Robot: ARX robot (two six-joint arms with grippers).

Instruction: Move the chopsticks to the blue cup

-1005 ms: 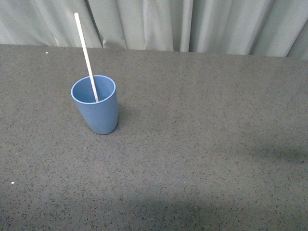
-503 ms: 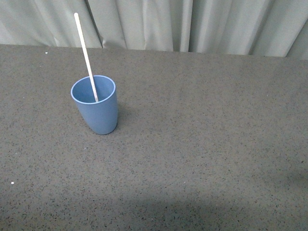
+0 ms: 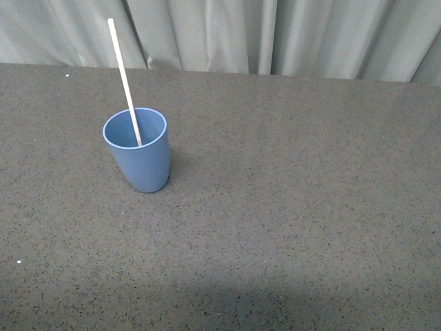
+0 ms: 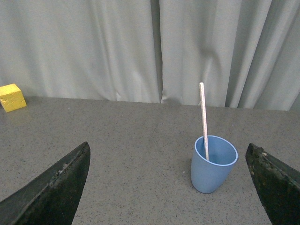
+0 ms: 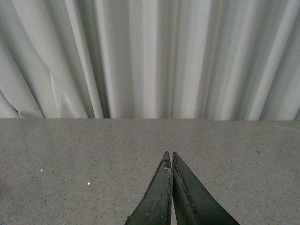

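Observation:
The blue cup (image 3: 138, 155) stands upright on the grey speckled table, left of centre in the front view. A pale chopstick (image 3: 122, 78) stands inside it, leaning against the rim with its top tilted to the left. Neither arm shows in the front view. In the left wrist view the blue cup (image 4: 213, 165) with the chopstick (image 4: 203, 117) sits ahead, between the wide-apart fingers of my open left gripper (image 4: 168, 154), well short of touching. My right gripper (image 5: 169, 157) is shut with nothing in it, over bare table.
A grey-green curtain (image 3: 275, 34) hangs along the table's far edge. A small yellow block (image 4: 12, 97) lies on the table near the curtain in the left wrist view. A few white specks (image 5: 89, 183) dot the surface.
A dim shadow at the right side of the table has faded away. The cup and the chopstick have not moved.

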